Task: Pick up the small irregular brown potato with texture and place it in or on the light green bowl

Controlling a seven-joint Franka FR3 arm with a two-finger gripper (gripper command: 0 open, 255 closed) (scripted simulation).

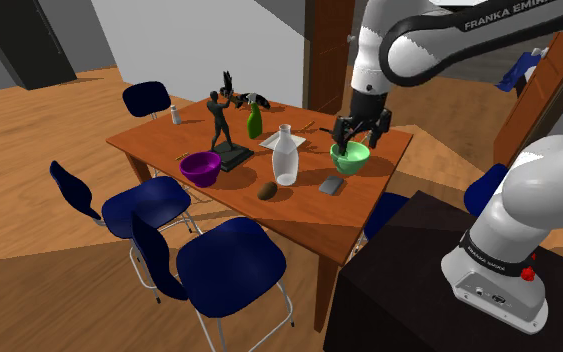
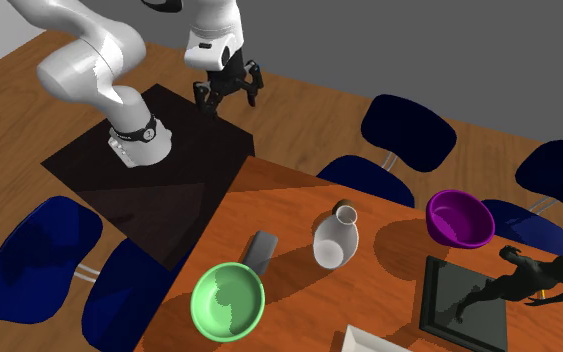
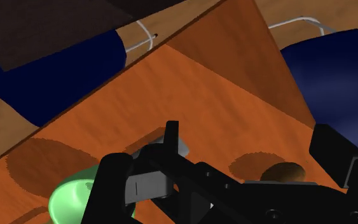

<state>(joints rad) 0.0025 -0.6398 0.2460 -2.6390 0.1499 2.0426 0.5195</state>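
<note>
Brown and rough, the potato [image 1: 267, 190] was found on the counter [image 1: 304, 212], near its front edge and well apart from the light green bowl [image 1: 350, 156]. The jaws were seen spread and empty high up and off to one side of the bowl. A shift over the potato and a descent straddling its narrower width were judged advisable.
</note>
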